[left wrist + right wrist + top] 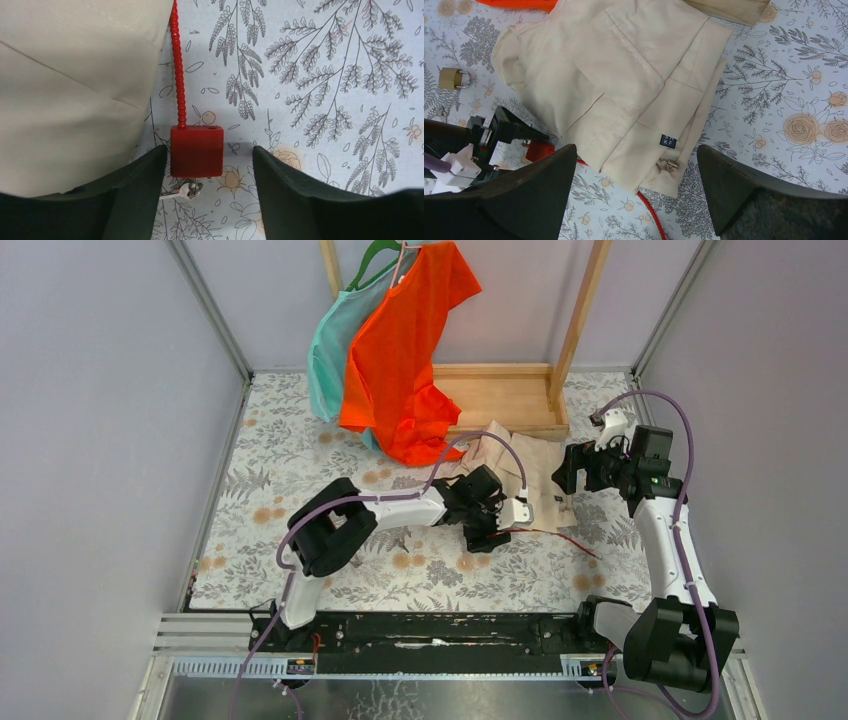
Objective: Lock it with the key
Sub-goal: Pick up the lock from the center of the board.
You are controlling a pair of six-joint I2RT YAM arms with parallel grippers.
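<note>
the red lock [196,151] lies flat on the flowered table [325,100], near the middle of it, and its beaded cable [177,75] leaves the block at 12 o'clock. at the block's 6 o'clock a small metal bit pokes out. i take it for the key [184,190], though it is too small to be sure. the left gripper [208,160] hangs right over the lock with its jaws spread. one finger is just beside the block's 9 o'clock face and the other stands apart at 3 o'clock. my guess is it straddles the body so that it can pin the lock while the key gets turned, and nothing is pinched yet.

at 10 o'clock from the lock sits a folded cream cloth [75,90], and the cable runs along its edge. from the right wrist it looks like a bag or garment with a stitched pocket and a small dark label. whether anything is inside it i can't tell. the cable shows again from under its 6 o'clock hem, so it seems threaded through or beneath.

the right gripper [636,150] hovers above that cloth with its jaws released and empty (perhaps waiting for the key). a brass padlock [451,78] rests alone at the cloth's 9 o'clock. far back, at 12 o'clock, an orange shirt [405,350] and a teal one [330,350] hang on a wooden rack [500,395].
</note>
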